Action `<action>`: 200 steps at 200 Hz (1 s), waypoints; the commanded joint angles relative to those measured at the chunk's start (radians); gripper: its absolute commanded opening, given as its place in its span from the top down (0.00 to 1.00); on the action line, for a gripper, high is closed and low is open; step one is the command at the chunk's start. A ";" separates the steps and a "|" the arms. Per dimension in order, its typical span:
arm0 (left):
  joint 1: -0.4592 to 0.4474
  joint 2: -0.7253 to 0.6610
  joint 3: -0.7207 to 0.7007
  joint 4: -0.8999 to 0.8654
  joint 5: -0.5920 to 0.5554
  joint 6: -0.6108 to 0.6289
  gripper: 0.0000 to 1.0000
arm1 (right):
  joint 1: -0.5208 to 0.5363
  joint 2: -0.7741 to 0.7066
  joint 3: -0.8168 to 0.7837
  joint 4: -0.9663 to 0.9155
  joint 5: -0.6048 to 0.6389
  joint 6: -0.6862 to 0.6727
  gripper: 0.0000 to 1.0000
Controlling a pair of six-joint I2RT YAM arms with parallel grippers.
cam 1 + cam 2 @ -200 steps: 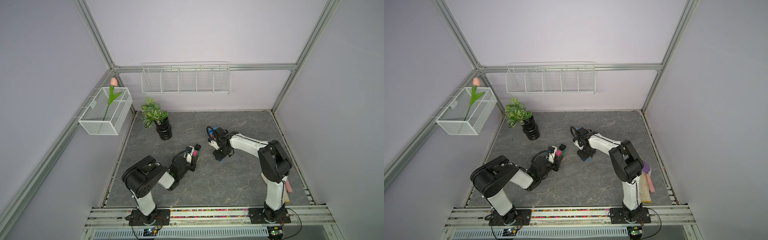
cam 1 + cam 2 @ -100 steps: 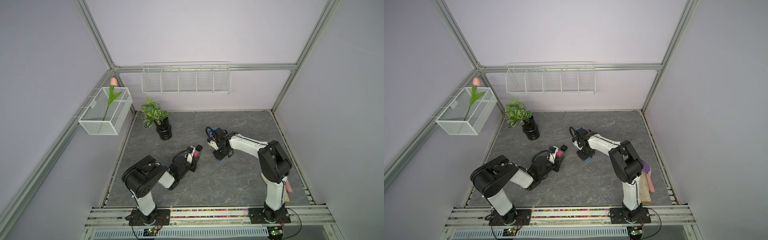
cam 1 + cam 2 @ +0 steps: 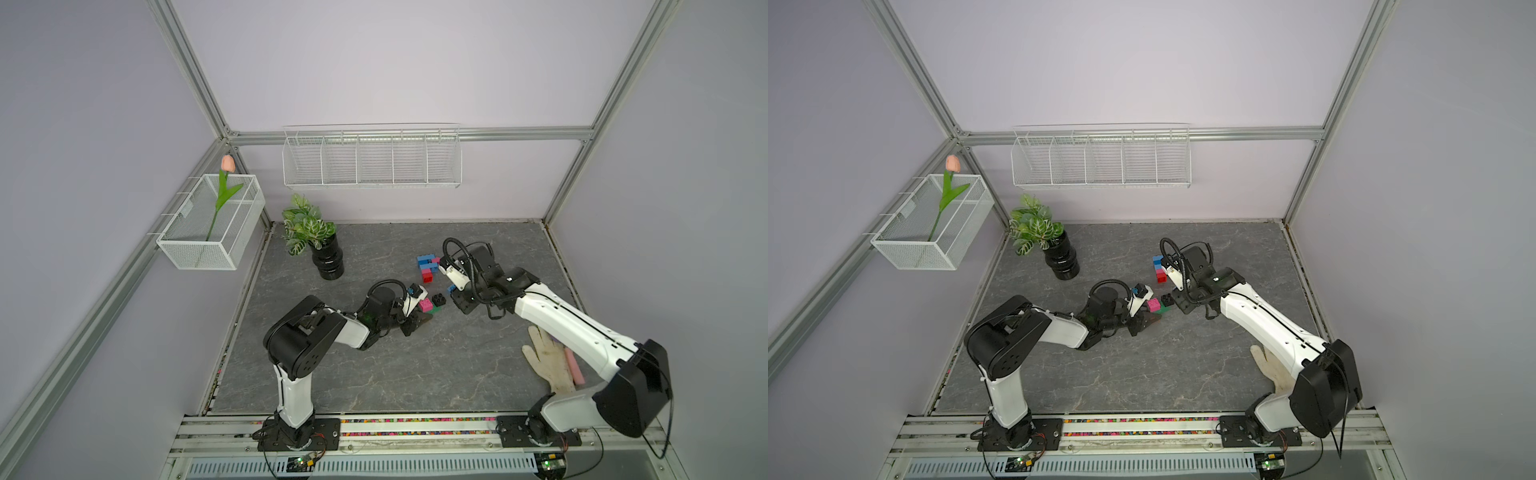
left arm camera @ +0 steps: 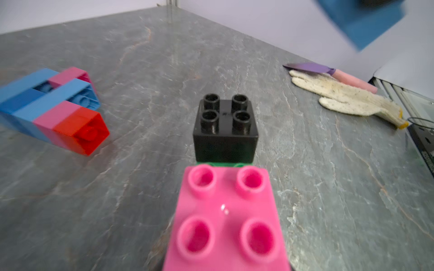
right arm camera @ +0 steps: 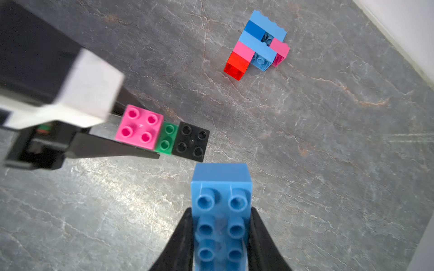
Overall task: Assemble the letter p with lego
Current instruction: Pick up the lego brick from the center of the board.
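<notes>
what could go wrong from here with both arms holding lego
1. The right gripper pinches the oblong blue plastic brick at one end only; pressing it down could tilt it or make it slip.
2. The left gripper clamps the row of pink, green and black studded bricks; the blue brick coming in could strike its fingers.

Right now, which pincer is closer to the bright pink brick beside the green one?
Left. The left pincer is closed around the pink brick; the right pincer, holding a blue oblong brick, hovers apart, past the black brick.
</notes>
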 commanded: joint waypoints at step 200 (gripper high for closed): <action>0.004 0.398 0.203 -0.126 0.103 0.222 0.88 | -0.089 0.303 0.188 -0.113 -0.175 -0.932 0.84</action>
